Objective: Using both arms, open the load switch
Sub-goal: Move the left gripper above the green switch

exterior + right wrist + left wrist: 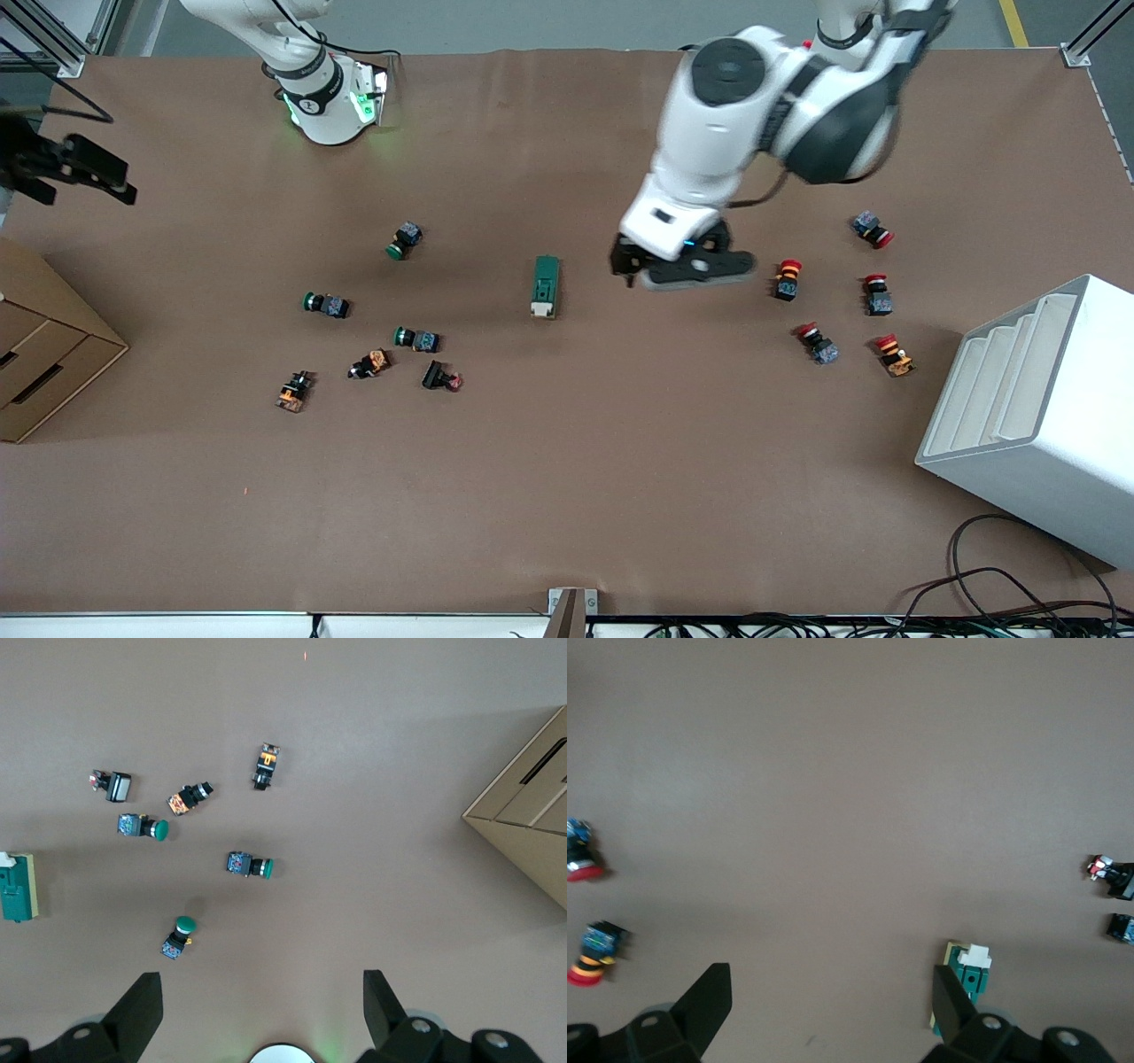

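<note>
The load switch (545, 285) is a dark green block with a white tab at the end nearer the front camera, lying flat mid-table. My left gripper (682, 268) hangs open over bare table between the switch and the red-capped buttons. In the left wrist view the left gripper (831, 1003) holds nothing, and one finger (951, 1003) covers part of the load switch (971, 974). My right gripper (84, 180) moves high over the right arm's end of the table. In the right wrist view the right gripper (263, 1005) is open and empty, with the load switch (18, 888) at the picture's edge.
Green-capped buttons (405, 239) and small black and orange parts (370, 363) lie toward the right arm's end. Red-capped buttons (786, 278) lie toward the left arm's end. A cardboard drawer box (44, 354) and a white rack (1036, 416) stand at the table's two ends.
</note>
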Robot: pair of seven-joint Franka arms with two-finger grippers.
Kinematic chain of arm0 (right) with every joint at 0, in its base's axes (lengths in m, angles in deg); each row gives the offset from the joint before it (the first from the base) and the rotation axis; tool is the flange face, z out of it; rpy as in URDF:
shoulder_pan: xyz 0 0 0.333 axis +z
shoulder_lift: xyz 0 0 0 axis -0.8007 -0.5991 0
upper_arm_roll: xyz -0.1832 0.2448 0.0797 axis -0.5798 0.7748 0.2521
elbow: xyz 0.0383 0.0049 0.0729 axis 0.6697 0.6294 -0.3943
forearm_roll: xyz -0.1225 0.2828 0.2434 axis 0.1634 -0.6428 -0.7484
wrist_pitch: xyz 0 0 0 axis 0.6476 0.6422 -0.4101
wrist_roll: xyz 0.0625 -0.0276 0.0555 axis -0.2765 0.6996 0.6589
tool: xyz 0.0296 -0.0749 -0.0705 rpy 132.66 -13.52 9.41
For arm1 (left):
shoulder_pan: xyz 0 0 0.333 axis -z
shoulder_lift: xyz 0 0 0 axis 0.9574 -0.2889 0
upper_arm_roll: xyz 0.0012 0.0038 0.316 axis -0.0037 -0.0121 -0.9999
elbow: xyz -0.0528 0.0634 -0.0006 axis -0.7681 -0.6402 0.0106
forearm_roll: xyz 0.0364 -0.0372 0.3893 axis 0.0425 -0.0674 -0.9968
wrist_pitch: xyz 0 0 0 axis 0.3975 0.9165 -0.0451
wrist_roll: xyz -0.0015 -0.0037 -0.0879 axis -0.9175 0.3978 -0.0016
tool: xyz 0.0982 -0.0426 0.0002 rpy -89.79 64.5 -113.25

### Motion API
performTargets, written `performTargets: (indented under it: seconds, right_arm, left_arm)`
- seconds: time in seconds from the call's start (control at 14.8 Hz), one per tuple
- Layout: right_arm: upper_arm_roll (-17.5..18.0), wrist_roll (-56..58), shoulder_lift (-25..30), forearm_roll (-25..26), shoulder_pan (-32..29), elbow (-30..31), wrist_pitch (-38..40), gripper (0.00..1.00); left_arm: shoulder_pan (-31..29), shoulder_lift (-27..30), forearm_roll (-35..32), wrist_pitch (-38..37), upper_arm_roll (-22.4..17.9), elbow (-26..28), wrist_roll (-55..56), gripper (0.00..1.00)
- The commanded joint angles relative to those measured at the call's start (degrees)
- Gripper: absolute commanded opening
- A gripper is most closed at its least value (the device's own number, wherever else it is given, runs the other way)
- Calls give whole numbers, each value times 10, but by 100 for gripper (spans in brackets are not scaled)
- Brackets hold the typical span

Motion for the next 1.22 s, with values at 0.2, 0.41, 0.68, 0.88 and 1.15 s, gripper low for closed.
performTargets:
  seconds: [0.2,0.41,0.68,0.88,1.15]
  right_arm:
    - [4,-23,-64,-8,15,-5,-25,100]
    - [4,-93,-93,-8,47,-4,-54,100]
    - [4,-245,-129,-7,93,-1,-83,100]
    - [4,-382,-152,-8,134,0,-88,100]
    - [4,-573,-195,-8,199,0,-116,100]
  left_arm:
    - [88,-33,-122,88,-2,63,183,100]
    - [133,-38,-228,160,-2,134,291,98]
    - [206,-86,-347,168,-2,148,423,98]
    - [239,-147,-519,167,-1,135,588,97]
    - [296,-176,-619,106,-1,173,709,97]
